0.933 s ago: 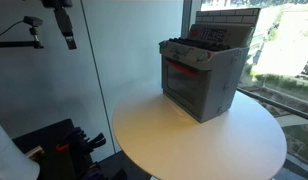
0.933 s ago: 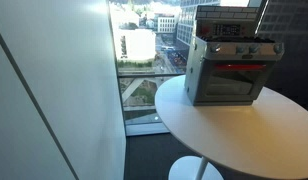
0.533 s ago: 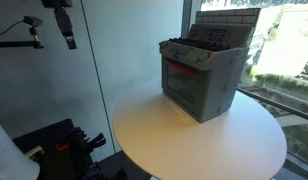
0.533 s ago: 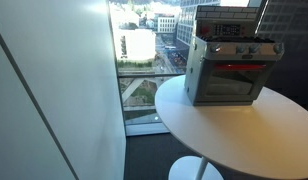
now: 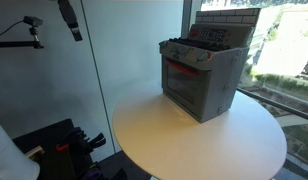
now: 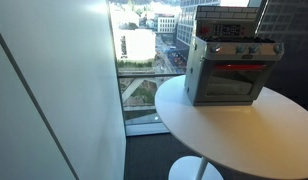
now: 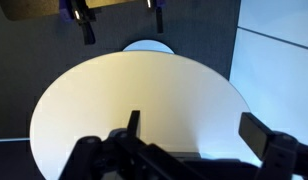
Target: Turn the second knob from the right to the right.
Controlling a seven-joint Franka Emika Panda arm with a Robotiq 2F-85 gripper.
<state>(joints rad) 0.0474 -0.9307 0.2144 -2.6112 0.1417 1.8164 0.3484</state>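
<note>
A grey toy oven (image 5: 202,78) with a red-handled door stands at the far side of a round white table (image 5: 174,140); it shows in both exterior views (image 6: 229,70). A row of small knobs (image 5: 186,53) runs along its front top edge (image 6: 244,51); they are too small to tell apart. My gripper (image 5: 70,20) hangs high up and far from the oven, at the top left in an exterior view. In the wrist view my gripper (image 7: 194,133) is open and empty, its fingers wide apart above the bare table top (image 7: 114,90). The oven is partly in the wrist view, at the bottom behind the gripper.
Large windows stand behind the table (image 6: 144,60). A white wall panel (image 5: 134,50) is beside it. A camera on a black stand (image 5: 32,25) is near my gripper, and dark clamps sit on the edge of a dark bench below.
In an exterior view my gripper has shifted slightly up and to the right and tilted. The oven and table have not moved.
</note>
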